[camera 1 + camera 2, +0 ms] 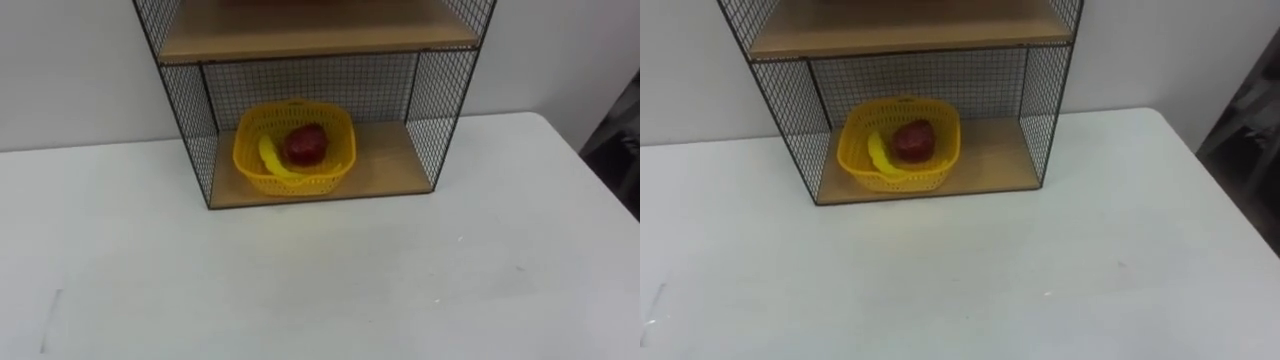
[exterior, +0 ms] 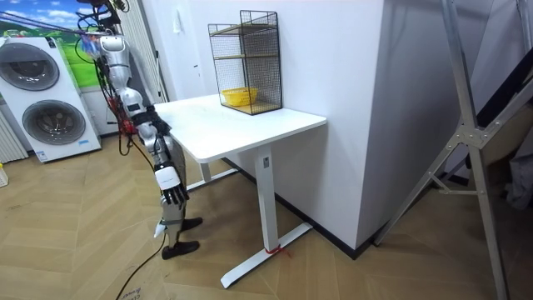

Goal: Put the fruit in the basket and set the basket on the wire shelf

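A yellow plastic basket [image 1: 300,183] stands on the lower wooden board [image 1: 385,165] of the black wire shelf [image 1: 190,110], towards its left side. Inside the basket lie a dark red fruit [image 1: 305,144] and a yellow banana [image 1: 272,160] to its left. In the room view the basket [image 2: 240,97] sits in the shelf [image 2: 246,58] at the far end of the white table [image 2: 241,125]. I stand upright at the table's near end, facing the shelf. My right hand [image 2: 172,193] hangs at my side below the table top, far from the basket.
The shelf's upper wooden board [image 1: 320,30] runs above the basket. The shelf stands against a white wall. Bare white table top [image 1: 320,280] stretches in front of it. Two washing machines [image 2: 37,100] stand behind me; a metal frame [image 2: 466,125] is at the room view's right.
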Controlling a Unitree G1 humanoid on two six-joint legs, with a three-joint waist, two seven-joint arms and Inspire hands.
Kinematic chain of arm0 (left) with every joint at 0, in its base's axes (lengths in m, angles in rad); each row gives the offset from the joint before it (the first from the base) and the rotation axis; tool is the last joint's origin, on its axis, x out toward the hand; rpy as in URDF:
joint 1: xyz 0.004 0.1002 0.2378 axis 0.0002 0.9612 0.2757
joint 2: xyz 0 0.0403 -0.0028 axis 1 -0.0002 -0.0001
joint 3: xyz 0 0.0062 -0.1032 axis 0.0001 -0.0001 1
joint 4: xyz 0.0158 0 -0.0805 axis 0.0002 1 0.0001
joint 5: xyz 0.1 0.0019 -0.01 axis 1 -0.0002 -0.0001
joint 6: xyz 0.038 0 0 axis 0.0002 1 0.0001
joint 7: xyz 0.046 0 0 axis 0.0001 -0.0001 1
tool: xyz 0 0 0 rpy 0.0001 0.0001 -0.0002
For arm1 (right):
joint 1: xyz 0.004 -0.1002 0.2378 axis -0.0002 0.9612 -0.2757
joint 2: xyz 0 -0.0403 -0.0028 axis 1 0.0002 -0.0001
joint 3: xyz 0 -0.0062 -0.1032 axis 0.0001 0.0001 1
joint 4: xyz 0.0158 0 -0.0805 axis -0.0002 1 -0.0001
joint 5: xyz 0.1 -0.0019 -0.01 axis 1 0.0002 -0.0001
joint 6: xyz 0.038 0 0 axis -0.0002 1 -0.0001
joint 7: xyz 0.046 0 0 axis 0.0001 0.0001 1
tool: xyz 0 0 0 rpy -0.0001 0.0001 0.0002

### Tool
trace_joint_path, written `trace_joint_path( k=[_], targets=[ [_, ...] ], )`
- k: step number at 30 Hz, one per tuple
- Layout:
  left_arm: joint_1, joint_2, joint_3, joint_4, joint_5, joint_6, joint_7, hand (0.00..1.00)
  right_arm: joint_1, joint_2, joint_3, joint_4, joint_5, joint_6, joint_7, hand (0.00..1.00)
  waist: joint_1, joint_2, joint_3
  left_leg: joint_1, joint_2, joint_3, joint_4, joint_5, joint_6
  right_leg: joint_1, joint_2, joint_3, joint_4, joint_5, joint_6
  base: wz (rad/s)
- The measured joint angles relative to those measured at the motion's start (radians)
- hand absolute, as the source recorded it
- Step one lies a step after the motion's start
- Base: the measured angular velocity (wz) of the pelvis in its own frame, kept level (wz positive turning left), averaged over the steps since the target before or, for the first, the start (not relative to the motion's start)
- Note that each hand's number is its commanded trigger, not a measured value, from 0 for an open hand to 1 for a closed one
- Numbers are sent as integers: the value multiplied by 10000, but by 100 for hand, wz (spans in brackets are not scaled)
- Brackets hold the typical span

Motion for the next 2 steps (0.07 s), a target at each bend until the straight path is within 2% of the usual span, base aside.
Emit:
trace_joint_path(
  k=[2],
  targets=[
    [24,-54,0,-10,0,24,1,0,6,0,3,58,-135,155,71,0,7,2,-2,16,1,0,-5,3,-3,8,-1,2,9,-5,3,0]
  ],
)
